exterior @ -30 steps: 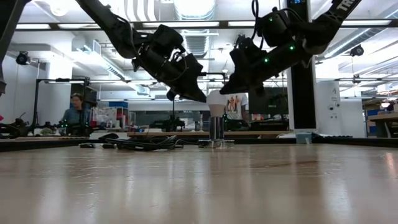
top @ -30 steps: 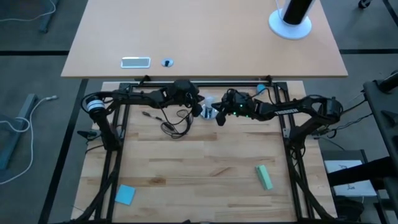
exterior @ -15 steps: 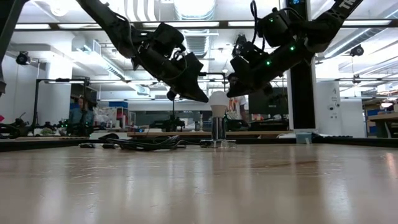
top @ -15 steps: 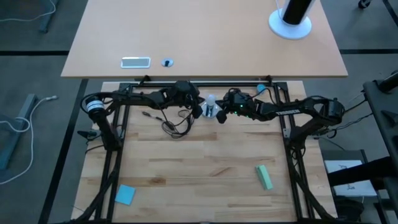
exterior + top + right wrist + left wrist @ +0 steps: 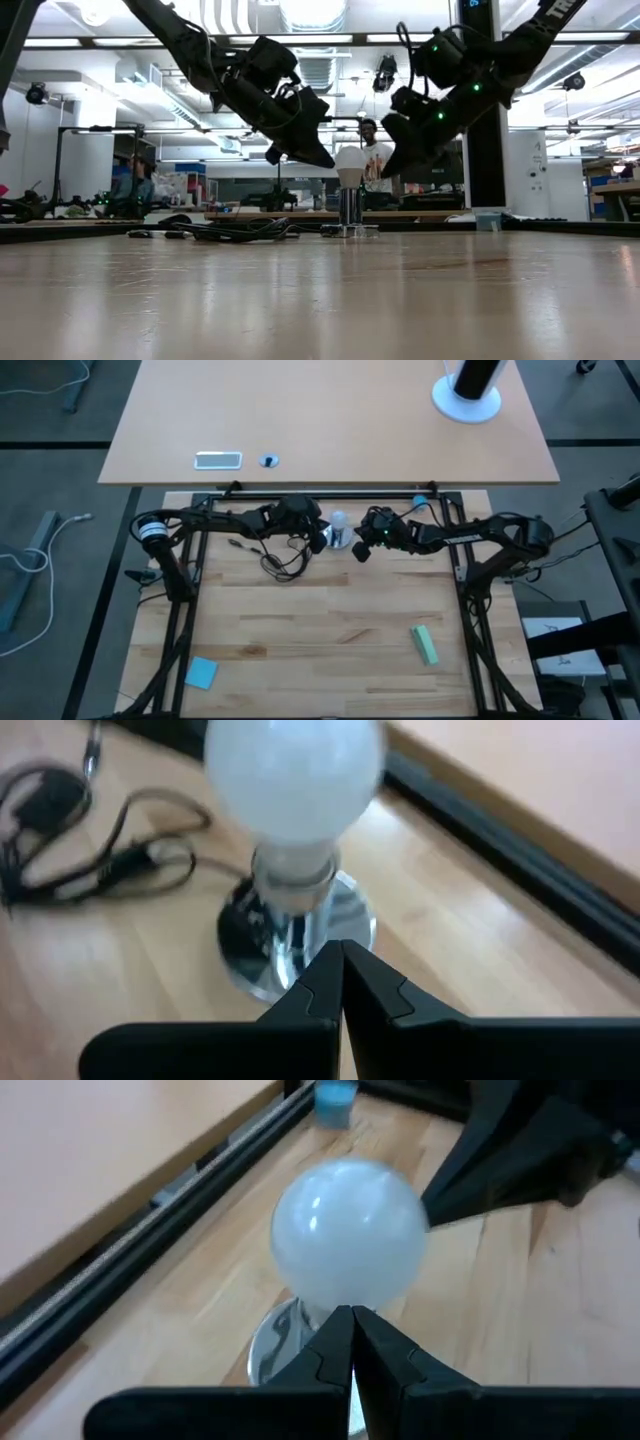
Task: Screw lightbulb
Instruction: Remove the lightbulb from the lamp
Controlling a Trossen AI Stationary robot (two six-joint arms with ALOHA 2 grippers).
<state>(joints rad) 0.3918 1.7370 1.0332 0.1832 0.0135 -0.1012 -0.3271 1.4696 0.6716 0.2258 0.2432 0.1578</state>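
Left hand (image 5: 322, 157), fingers pressed together and holding nothing, hangs just beside the lightbulb (image 5: 350, 166), which stands upright in the silver socket (image 5: 349, 208) on the table (image 5: 320, 300). Right hand (image 5: 388, 168), also closed and empty, hangs near the lightbulb's other side. A black cord (image 5: 280, 555) lies beside the socket.

We saw a frosted white bulb (image 5: 348, 1246) in a shiny silver socket (image 5: 290, 945) with a black cord (image 5: 110, 860). The table (image 5: 330, 630) was pale wood; a blue block (image 5: 201, 672) lay near left, a green block (image 5: 424, 644) near right.
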